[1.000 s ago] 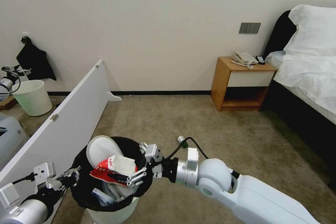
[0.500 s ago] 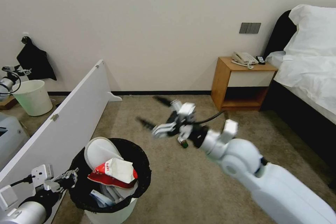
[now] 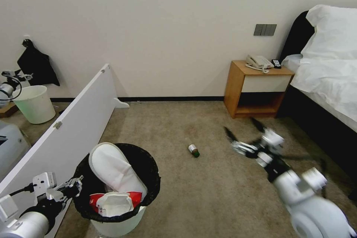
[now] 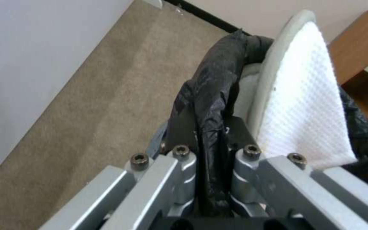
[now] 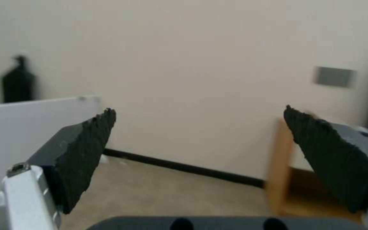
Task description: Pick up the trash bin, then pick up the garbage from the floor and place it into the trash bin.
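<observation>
On the beige carpet between a wooden nightstand [image 3: 256, 89] and a leaning white panel [image 3: 70, 126], one small green-capped bottle [image 3: 193, 150] lies on its side, well apart from the round white plastic trash bin with its black bag liner [image 3: 121, 221]. The left gripper [image 3: 72, 187] is clamped on the bin's bag-wrapped rim, where thin plastic film may slide under the pads. A white slipper [image 3: 113, 169] and a red-and-white packet [image 3: 115, 200] sit in the bin. The right gripper [image 3: 243, 135], fingers spread and empty, hangs above the floor near the nightstand. The bottle looks light, rigid and apt to roll; gripping across its body seems safest, though its material is hard to judge from here.
</observation>
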`<state>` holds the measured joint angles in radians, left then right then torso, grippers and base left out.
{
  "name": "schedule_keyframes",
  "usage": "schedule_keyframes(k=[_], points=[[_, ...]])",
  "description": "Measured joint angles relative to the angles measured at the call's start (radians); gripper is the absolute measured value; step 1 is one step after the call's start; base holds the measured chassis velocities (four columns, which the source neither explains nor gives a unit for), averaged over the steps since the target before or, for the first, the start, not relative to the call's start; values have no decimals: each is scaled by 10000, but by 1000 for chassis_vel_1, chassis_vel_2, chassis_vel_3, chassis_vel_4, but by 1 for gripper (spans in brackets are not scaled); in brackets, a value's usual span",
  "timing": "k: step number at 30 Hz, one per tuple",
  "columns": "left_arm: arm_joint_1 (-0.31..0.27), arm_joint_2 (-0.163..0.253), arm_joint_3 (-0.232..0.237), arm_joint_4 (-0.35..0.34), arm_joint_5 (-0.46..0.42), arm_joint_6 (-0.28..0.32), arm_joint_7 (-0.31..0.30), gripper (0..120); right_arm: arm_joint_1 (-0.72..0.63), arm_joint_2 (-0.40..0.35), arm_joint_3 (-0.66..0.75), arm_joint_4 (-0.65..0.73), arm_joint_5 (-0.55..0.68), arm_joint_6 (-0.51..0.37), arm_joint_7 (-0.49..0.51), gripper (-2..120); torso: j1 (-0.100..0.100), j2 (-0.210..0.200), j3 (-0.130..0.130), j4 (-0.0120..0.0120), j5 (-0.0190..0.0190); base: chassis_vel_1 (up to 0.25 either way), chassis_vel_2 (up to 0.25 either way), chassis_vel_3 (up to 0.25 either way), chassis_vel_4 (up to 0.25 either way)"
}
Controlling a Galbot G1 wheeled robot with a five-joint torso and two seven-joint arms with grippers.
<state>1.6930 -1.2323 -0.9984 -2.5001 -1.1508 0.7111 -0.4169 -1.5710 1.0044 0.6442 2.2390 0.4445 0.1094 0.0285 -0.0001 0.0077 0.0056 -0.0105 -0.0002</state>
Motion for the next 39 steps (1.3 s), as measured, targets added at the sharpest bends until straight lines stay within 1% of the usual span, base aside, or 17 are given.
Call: schedule_keyframes(k=[1, 2, 3, 4, 5, 6, 7, 9, 10, 11, 15, 17, 23, 29, 39], points=[[-7, 5, 0, 1, 2, 0, 0, 5, -389, 319, 367, 64, -84, 1, -135, 100, 1, 0, 0, 0, -1, 0, 0, 0, 0], [-8, 6, -18, 0, 6, 0, 6, 5, -949, 1033, 954, 116, -438, 75, -407, 100, 0, 1, 0, -3, -1, 0, 0, 0, 0], [-8, 6, -18, 0, 6, 0, 6, 5, -949, 1033, 954, 116, -438, 75, -407, 100, 0, 1, 0, -3, -1, 0, 0, 0, 0], [8, 0, -30, 0, 9, -1, 15, 5, -1261, 1628, 1276, 135, -876, 170, -539, 100, 1, 0, 0, -4, 2, 0, 0, 0, 0], [22, -8, -40, 1, 9, -1, 20, 5, -1421, 1977, 1438, 155, -1164, 204, -611, 100, 0, 0, -1, -3, 3, 0, 0, 0, 0], [22, -8, -40, 1, 9, -1, 20, 5, -1421, 1977, 1438, 155, -1164, 204, -611, 100, 0, 0, -1, -3, 3, 0, 0, 0, 0], [38, -18, -51, 0, 9, 0, 28, 5, -1632, 2556, 1634, 185, -1594, 262, -705, 100, 0, 0, -1, -6, 0, 0, 0, 0, 0], [50, -35, -52, 0, 10, 0, 29, 5, -1824, 3021, 1674, 196, -1872, 343, -881, 100, 0, 1, 0, 0, 0, 0, 0, 0, 0], [50, -35, -52, 0, 10, 0, 29, 5, -1824, 3021, 1674, 196, -1872, 343, -881, 100, 0, 1, 0, 0, 0, 0, 0, 0, 0], [83, -50, -33, 0, 10, -1, 28, 5, -1957, 3214, 1650, 196, -2010, 387, -1050, 100, 0, 1, 1, 0, 0, 0, 0, 0, 0], [176, -120, 42, 0, 95, -1, 26, 5, -2159, 3475, 1482, 108, -2184, 483, -1336, 100, 0, 1, 1, -1, -1, 0, 0, 0, 0], [241, -188, 104, 0, 166, -1, 20, 5, -2316, 3633, 1235, -110, -2537, 673, -1563, 100, 0, 0, 1, -1, 0, 0, 0, 0, 0], [258, -221, -10, 0, 177, -1, -17, 5, -2252, 3856, 1071, -582, -3134, 1139, -1820, 100, 0, 0, 1, -3, 2, 0, 0, 0, 0], [262, -304, -28, 1, 200, 2, -22, 5, -2157, 4043, 1045, -790, -3154, 1291, -2023, 100, 0, 0, 2, -2, 1, 0, 0, 0, 0], [218, -398, 24, 0, 250, 3, -33, 5, -2073, 4114, 1016, -995, -3109, 1363, -2283, 100, 0, 0, 2, -3, 2, 0, 0, 0, 0]])
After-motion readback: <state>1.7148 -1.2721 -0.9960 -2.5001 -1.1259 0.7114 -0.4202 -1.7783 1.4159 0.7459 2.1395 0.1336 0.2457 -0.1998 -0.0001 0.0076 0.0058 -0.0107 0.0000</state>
